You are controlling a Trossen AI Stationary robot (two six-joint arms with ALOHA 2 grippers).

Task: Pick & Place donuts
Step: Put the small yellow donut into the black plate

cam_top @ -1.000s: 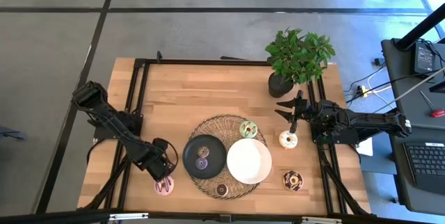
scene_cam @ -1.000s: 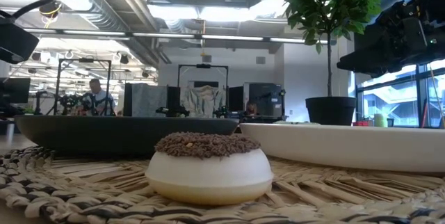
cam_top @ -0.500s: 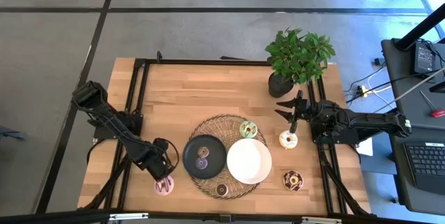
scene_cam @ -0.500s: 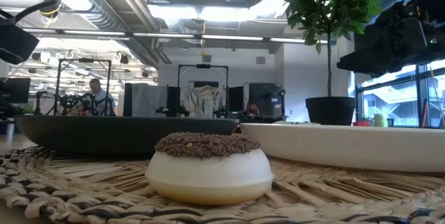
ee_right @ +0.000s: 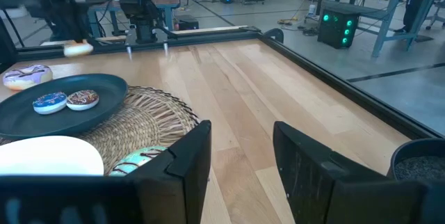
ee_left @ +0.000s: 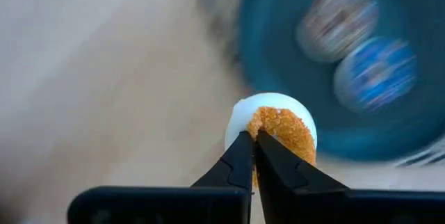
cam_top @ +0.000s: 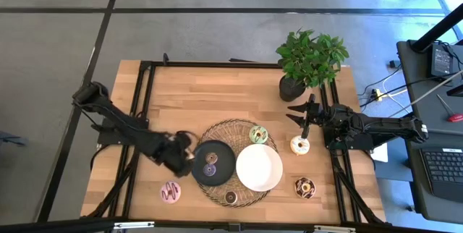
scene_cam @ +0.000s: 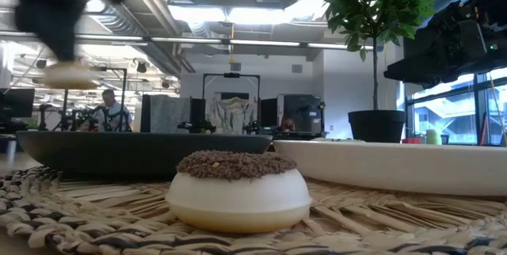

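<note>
My left gripper point(cam_top: 182, 158) is shut on a small donut with orange icing and a white base point(ee_left: 274, 130), above the left rim of the black plate point(cam_top: 221, 171). The plate holds two donuts point(cam_top: 210, 165). The held donut also shows in the low view point(scene_cam: 70, 74). A pink donut point(cam_top: 171, 191) lies on the table at the front left. My right gripper point(cam_top: 304, 119) is open and empty, just beyond a cream donut point(cam_top: 299, 145). A green donut point(cam_top: 258, 134) and a brown donut point(cam_top: 231, 197) lie on the woven mat point(cam_top: 235, 128). My left gripper pinches the orange donut by the near part of its ring point(ee_left: 259, 139), between its two fingertips point(ee_left: 240, 156). The fingers come from above, slanting toward the plate. The donut hangs at the fingertips, lifted clear of the table and plate.
A white plate point(cam_top: 249, 176) sits on the mat beside the black one. A chocolate donut point(cam_top: 304, 187) lies on the table at the front right. A potted plant point(cam_top: 309, 59) stands at the far right. Bare wood lies at the far left.
My left gripper has risen from beside the pink donut at the front left. It has gone toward the table's right and far edges, to the black plate's rim, carrying the orange donut lifted clear. The pink donut now lies uncovered.
</note>
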